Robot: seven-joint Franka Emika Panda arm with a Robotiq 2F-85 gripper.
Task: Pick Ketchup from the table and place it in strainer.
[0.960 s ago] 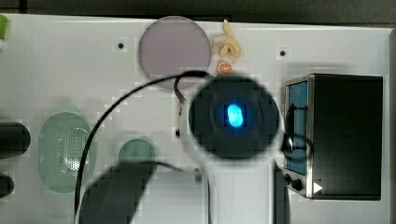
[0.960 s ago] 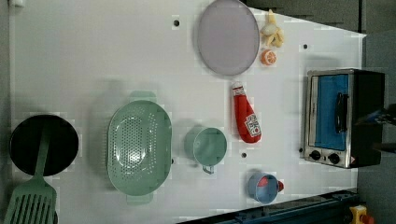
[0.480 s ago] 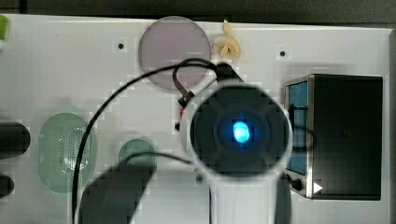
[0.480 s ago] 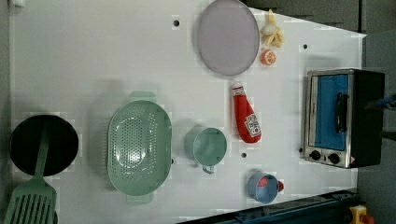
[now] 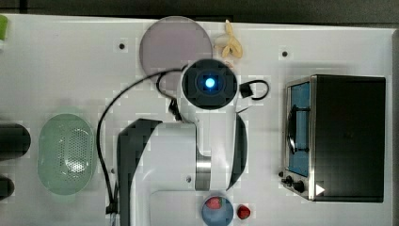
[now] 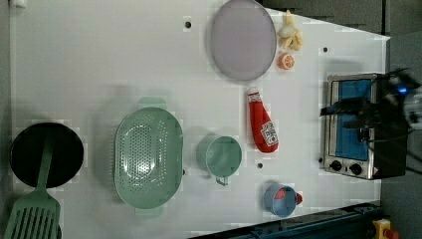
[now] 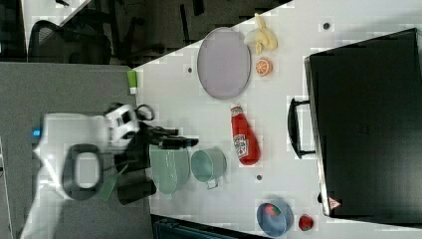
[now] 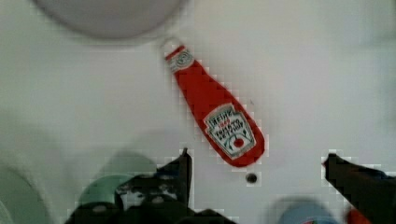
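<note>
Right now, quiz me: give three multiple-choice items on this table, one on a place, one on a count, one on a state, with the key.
1. In the left view, what stands between the strainer and the ketchup bottle?
A. the green cup
B. the toaster oven
C. the spatula

2. How many strawberries show in the right view?
A. none
B. two
C. five

3. How is the ketchup bottle placed?
A. upright in the strainer
B. lying flat on the table
C. held in the gripper

Key: 1 A, the cup sits in the gap between them. 2 B, one strawberry lies in the blue bowl and another strawberry just beside it on the table. 3 B, the wrist view shows the bottle on its side, with the open fingers apart from it.
</note>
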